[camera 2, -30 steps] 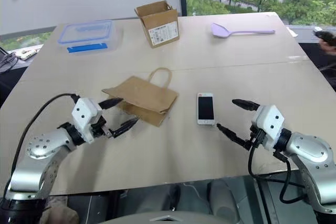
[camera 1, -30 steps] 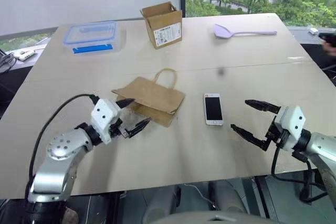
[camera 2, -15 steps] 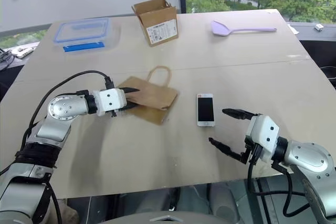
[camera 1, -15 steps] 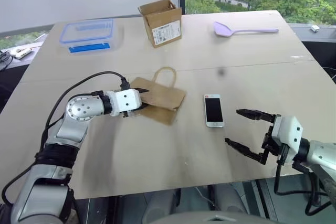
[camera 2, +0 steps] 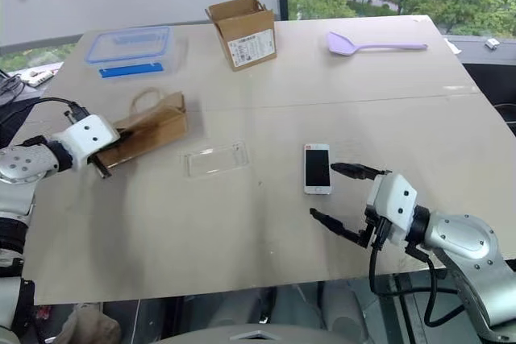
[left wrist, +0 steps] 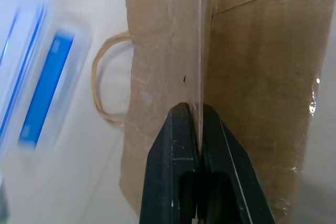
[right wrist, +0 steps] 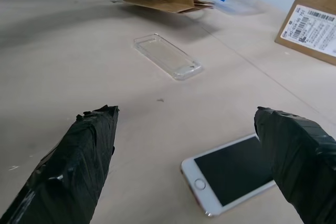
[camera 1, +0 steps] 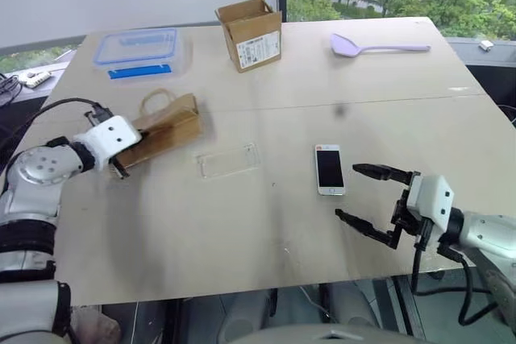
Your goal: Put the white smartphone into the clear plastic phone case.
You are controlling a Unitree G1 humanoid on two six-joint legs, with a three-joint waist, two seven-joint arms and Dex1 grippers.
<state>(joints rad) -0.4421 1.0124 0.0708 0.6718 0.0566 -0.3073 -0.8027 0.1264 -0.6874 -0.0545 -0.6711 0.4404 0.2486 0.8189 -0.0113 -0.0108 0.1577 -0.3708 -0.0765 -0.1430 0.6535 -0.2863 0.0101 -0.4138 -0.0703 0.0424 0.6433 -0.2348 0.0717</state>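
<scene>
The right hand point(camera 1: 372, 200) hovers with its fingers wide apart and nothing between them. The phone point(camera 1: 328, 169) lies flat on the counter point(camera 1: 242, 239), screen up, just ahead of this hand and slightly to its inner side, between the lines of its two fingers in the right wrist view. The phone's long axis runs away from the robot, home button at the near end, so the hand meets a long side first.

The case point(camera 1: 228, 161) lies flat further inward from the phone, apart from it, open side apparently up (hard to confirm, as it is clear). Its long axis runs across the counter, roughly at right angles to the phone's.

The left hand point(camera 2: 103, 168) is clamped on the edge of a paper bag point(camera 1: 161, 129), well to the outer side of the case.

Judgement: the right hand is much the nearer to the phone; the phone needs about a quarter turn to match the case.
</scene>
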